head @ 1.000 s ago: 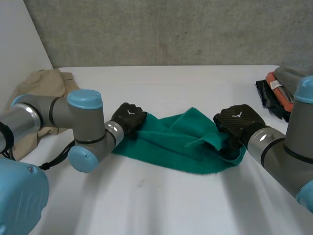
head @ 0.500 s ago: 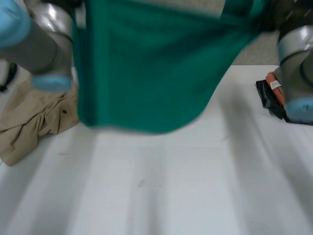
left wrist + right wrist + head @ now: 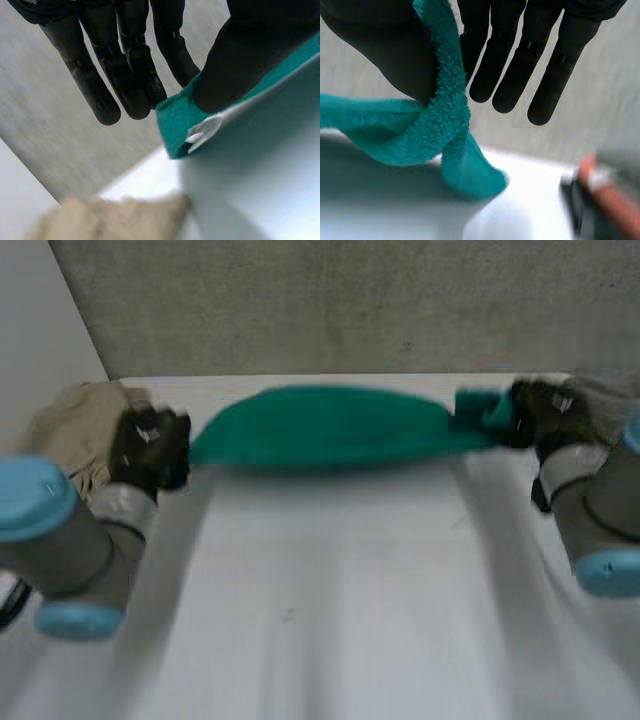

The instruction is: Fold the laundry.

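My left hand [image 3: 150, 448] pinches one corner of the green towel [image 3: 330, 428] between thumb and straight fingers, a white tag showing at that corner. My right hand [image 3: 540, 412] grips the opposite end the same way, thumb against fingers. The towel spans between both hands across the far side of the white table [image 3: 330, 600]. A tan garment [image 3: 70, 425] lies beside my left hand. Folded clothes [image 3: 605, 197] sit near my right.
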Controlling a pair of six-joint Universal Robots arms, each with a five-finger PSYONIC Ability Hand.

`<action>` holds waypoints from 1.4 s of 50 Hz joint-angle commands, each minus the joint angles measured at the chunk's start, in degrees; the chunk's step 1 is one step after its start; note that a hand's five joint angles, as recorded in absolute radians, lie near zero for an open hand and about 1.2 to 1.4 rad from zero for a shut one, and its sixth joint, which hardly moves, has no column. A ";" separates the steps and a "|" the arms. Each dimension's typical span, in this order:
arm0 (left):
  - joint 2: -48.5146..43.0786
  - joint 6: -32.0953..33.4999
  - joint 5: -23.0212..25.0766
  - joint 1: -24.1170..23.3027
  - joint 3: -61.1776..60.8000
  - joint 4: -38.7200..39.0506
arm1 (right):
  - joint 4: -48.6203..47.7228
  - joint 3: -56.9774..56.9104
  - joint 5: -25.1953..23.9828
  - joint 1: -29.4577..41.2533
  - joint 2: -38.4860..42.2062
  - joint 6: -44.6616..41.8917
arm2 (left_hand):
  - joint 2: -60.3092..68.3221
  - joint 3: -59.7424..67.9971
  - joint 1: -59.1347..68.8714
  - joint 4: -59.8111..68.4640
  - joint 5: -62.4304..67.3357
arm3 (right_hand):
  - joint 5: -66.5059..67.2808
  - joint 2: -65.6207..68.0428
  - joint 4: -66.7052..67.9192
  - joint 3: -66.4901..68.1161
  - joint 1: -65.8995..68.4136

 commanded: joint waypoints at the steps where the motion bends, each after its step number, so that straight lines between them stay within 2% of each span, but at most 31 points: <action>1: -1.50 0.22 0.34 -2.53 -4.61 1.72 | 12.84 -0.87 -4.11 -0.97 5.76 -3.35 | 11.39 11.94 14.52 11.31 13.21 | 7.67 6.23 5.17 5.76 10.47; 2: -0.63 0.14 0.34 -2.53 -4.70 1.37 | 15.55 -1.57 -4.55 -0.88 5.50 -4.66 | 11.39 11.94 14.52 11.31 13.21 | -13.21 -14.64 -15.71 -15.12 -10.40; 4: 0.52 0.05 0.34 -2.35 -4.79 0.93 | 18.20 -2.80 -4.47 -0.79 4.97 -6.42 | 11.39 11.94 14.52 11.31 13.21 | -32.35 -33.78 -34.85 -34.25 -29.54; 9: 3.68 -0.22 0.52 -1.56 -5.05 -1.00 | 23.92 -5.17 -4.64 -0.70 0.84 -14.68 | 11.39 11.94 14.52 11.31 13.21 | -46.20 -47.64 -48.70 -48.11 -43.40; 13: 5.27 -0.83 1.22 -1.12 -5.58 -2.67 | 27.35 -7.28 -5.17 -0.27 -2.24 -26.53 | 11.39 11.94 14.52 11.31 13.21 | -48.75 -50.18 -51.24 -50.65 -45.94; 14: 5.62 -1.18 1.65 -0.95 -5.84 -3.11 | 28.57 -8.24 -5.96 0.26 -3.20 -32.39 | 11.39 11.94 14.52 11.31 13.21 | -48.25 -49.68 -50.75 -50.16 -45.44; 16: 6.06 -1.45 2.01 -0.60 -6.10 -3.29 | 29.90 -8.86 -7.54 1.05 -3.73 -38.57 | 11.39 11.94 14.52 11.31 13.21 | -47.91 -49.34 -50.40 -49.81 -45.10; 17: 6.24 -1.53 2.18 -0.42 -6.10 -3.38 | 30.69 -9.13 -8.68 1.58 -3.91 -41.99 | 11.39 11.94 14.52 11.31 13.21 | -47.74 -49.17 -50.24 -49.65 -44.93; 18: 6.50 -1.80 2.36 -0.16 -6.19 -3.55 | 32.35 -9.57 -11.38 2.45 -3.91 -49.08 | 11.39 11.94 14.52 11.31 13.21 | -47.74 -49.17 -50.24 -49.65 -44.93; 21: 6.68 -2.15 2.54 0.02 -6.19 -3.64 | 35.69 -9.57 -15.97 3.07 -3.12 -60.45 | 11.39 11.94 14.52 11.31 13.21 | -47.40 -48.83 -49.90 -49.31 -44.59; 22: 6.68 -2.24 2.62 0.19 -6.19 -3.64 | 38.58 -9.66 -18.68 3.25 -2.08 -68.14 | 11.39 11.94 14.52 11.31 13.21 | -47.40 -48.83 -49.90 -49.31 -44.59; 24: 6.68 -2.33 2.71 0.37 -6.19 -3.73 | 41.40 -10.10 -20.54 3.16 -0.67 -74.87 | 11.39 11.94 14.52 11.31 13.21 | -46.90 -48.33 -49.40 -48.81 -44.09; 26: 6.68 -2.33 2.89 0.46 -6.37 -3.82 | 44.74 -11.75 -21.08 3.16 1.96 -83.20 | 11.39 11.94 14.52 11.31 13.21 | -41.05 -42.49 -43.55 -42.96 -38.25; 29: 6.68 -2.33 3.15 0.63 -6.37 -3.82 | 47.39 -13.78 -19.77 3.25 4.52 -87.20 | 11.39 11.94 14.52 11.31 13.21 | -38.49 -39.92 -40.99 -40.40 -35.68; 41: 7.73 -2.94 3.24 1.60 -6.10 -3.91 | 46.35 -17.57 -17.92 1.94 12.52 -88.26 | 11.39 11.94 14.52 11.31 13.21 | -35.65 -37.08 -38.15 -37.56 -32.84; 44: 8.08 -3.03 3.33 1.60 -6.28 -4.00 | 43.89 -18.01 -17.57 1.76 13.66 -88.08 | 11.39 11.94 14.52 11.31 13.21 | -19.38 -20.81 -21.87 -21.28 -16.57; 45: 8.43 -3.12 3.24 1.60 -6.37 -4.17 | 41.36 -18.70 -17.22 1.93 13.84 -87.56 | 11.39 11.94 14.52 11.31 13.21 | -2.66 -4.09 -5.16 -4.57 0.15; 47: 9.05 -3.12 3.24 1.78 -6.37 -4.52 | 38.71 -19.15 -16.43 1.93 13.67 -86.68 | 11.39 11.94 14.52 11.31 13.21 | 13.79 12.36 11.29 11.88 16.60; 51: 11.33 -3.38 3.33 2.39 -6.37 -6.19 | 29.57 -18.98 -14.32 2.02 9.99 -76.43 | 11.39 11.94 14.52 11.31 13.21 | 13.85 12.42 11.35 11.94 16.66; 52: 13.16 -3.38 3.59 2.92 -6.11 -7.50 | 26.42 -18.80 -13.70 1.67 6.32 -69.09 | 11.39 11.94 14.52 11.31 13.21 | 13.85 12.42 11.35 11.94 16.66; 55: 16.95 -3.29 4.38 3.88 -5.58 -10.40 | 24.02 -18.54 -12.65 0.09 -0.81 -57.53 | 11.39 11.94 14.52 11.31 13.21 | 13.85 12.42 11.35 11.94 16.66; 56: 19.66 -3.29 4.99 5.02 -4.79 -12.50 | 24.45 -18.54 -11.08 -1.22 -5.45 -50.80 | 11.39 11.94 14.52 11.31 13.21 | 13.85 12.42 11.35 11.94 16.66; 60: 26.34 -2.42 5.26 7.66 -1.02 -18.21 | 31.98 -18.36 -6.51 -5.87 -12.59 -43.89 | 11.39 11.94 14.52 11.31 13.21 | 13.85 12.42 11.35 11.94 16.66; 65: 31.98 -1.19 5.52 10.04 4.79 -28.76 | 47.28 -17.66 -3.94 -5.72 -17.35 -46.15 | 11.39 11.94 14.52 11.31 13.21 | 13.85 12.42 11.35 11.94 16.66; 68: 32.34 0.74 6.22 10.30 7.59 -36.65 | 53.52 -15.56 -3.94 -5.01 -19.20 -47.74 | 11.39 11.94 14.52 11.31 13.21 | 13.85 12.42 11.35 11.94 16.66; 70: 31.47 2.06 6.84 10.13 8.48 -40.10 | 53.72 -14.67 -4.20 -4.75 -19.29 -48.18 | 11.39 11.94 14.52 11.31 13.21 | 13.85 12.42 11.35 11.94 16.66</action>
